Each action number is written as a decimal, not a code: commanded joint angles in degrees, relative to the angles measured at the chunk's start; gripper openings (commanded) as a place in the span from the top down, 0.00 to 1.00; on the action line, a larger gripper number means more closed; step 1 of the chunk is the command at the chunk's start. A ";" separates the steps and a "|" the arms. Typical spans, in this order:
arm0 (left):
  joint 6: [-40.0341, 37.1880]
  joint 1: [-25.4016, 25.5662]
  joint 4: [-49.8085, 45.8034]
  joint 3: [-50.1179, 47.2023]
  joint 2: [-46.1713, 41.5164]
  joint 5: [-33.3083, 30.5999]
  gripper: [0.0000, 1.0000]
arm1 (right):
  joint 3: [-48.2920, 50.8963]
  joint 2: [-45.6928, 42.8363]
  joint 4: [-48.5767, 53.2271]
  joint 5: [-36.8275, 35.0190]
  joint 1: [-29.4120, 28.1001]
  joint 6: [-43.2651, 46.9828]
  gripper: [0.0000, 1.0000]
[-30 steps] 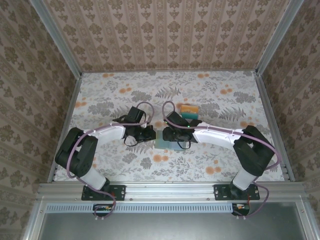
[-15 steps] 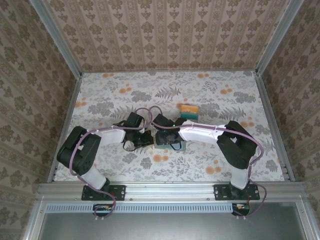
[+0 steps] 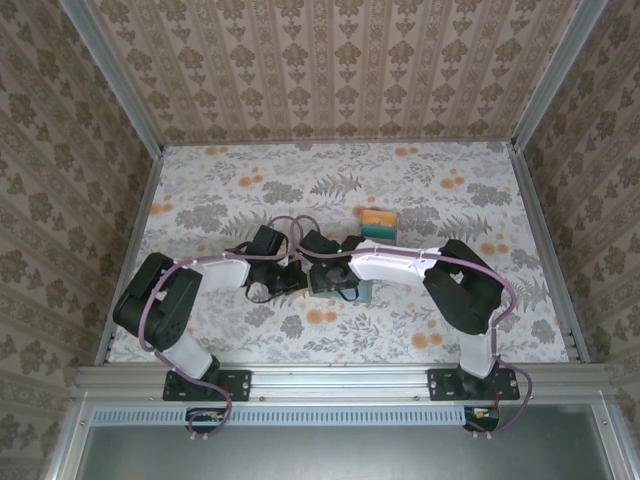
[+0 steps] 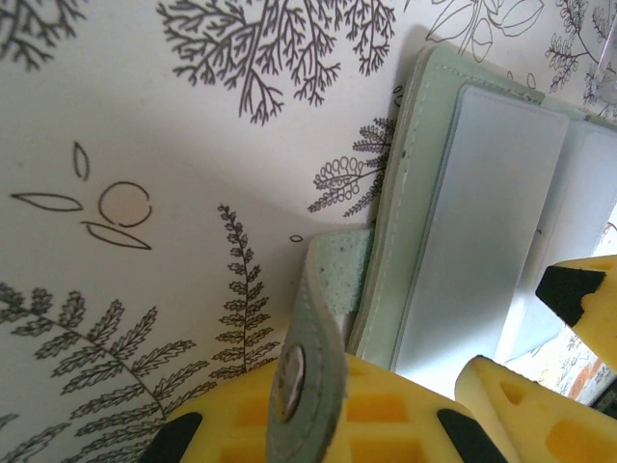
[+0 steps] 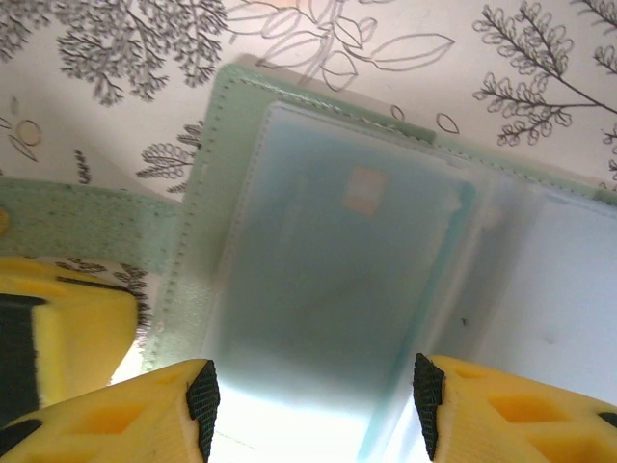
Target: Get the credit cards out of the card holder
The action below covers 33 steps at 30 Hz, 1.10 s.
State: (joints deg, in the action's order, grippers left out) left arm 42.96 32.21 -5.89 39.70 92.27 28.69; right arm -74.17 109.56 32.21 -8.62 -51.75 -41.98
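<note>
The pale sage-green folding card holder (image 5: 207, 193) lies open on the floral worktop (image 3: 400, 180). The right gripper (image 5: 313, 391) is spread apart over its sleeved teal card (image 5: 357, 251), whose edge should be pinched squarely and drawn out flat. The left gripper (image 3: 284, 280) is clamped on the strap (image 4: 308, 367).

Card holder (image 3: 364, 291) mostly hidden beneath the right arm (image 3: 400, 266) from above. Sleeved teal card (image 5: 337, 265) blurred, print unreadable; holder's right end cropped.

sage-green card holder (image 4: 416, 193), yellow fingers (image 5: 106, 420)
</note>
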 commanded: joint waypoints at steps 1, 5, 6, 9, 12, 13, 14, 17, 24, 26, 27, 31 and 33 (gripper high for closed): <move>0.66 0.31 1.21 -1.12 0.64 -0.21 1.00 | -2.08 1.87 1.88 -0.73 -0.94 0.27 0.40; 0.69 0.31 1.23 -1.20 0.54 0.05 1.00 | -2.80 3.35 2.89 -0.86 -0.99 -0.24 0.40; 0.70 0.31 1.32 -1.22 0.50 0.05 1.00 | -2.79 3.70 3.23 -1.02 -1.06 -0.33 0.40; 0.70 0.30 1.32 -1.29 0.37 0.06 1.00 | -2.50 4.24 3.82 -1.31 -1.04 -0.70 0.40; 0.70 0.32 1.33 -1.29 0.51 0.12 1.00 | -1.68 3.84 3.58 -1.28 -0.99 -0.83 0.42; 0.64 0.31 1.32 -1.29 0.52 0.14 1.00 | -1.44 3.65 3.41 -1.37 -0.93 -0.76 0.44; 0.64 0.31 1.41 -1.29 0.48 0.16 1.00 | -1.18 3.50 3.30 -1.40 -0.96 -0.91 0.45; 0.77 0.31 1.41 -1.36 0.41 0.18 1.00 | -0.39 3.54 2.78 -0.96 -0.72 -0.83 0.51; 0.84 0.31 1.50 -1.78 0.08 0.22 1.00 | -0.21 3.70 2.61 -0.90 -0.73 -1.02 0.42; 0.88 0.31 1.43 -1.78 -0.11 0.16 1.00 | -0.36 3.91 2.56 -0.87 -0.88 -1.17 0.41; 0.88 0.31 1.49 -1.83 -0.22 0.15 1.00 | -0.45 4.06 2.51 -0.83 -0.88 -1.18 0.41; 0.90 0.32 1.40 -2.07 -0.49 0.07 1.00 | -0.09 4.38 2.25 -0.62 -0.86 -1.09 0.48; 0.90 0.32 1.36 -2.00 -0.46 0.08 1.00 | 0.15 4.39 2.08 -0.61 -0.86 -1.09 0.54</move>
State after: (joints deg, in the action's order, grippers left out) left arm 43.38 32.21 -4.38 38.96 92.14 29.10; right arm -75.22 112.25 33.43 -8.78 -52.38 -42.41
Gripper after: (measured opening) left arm 0.047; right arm 0.480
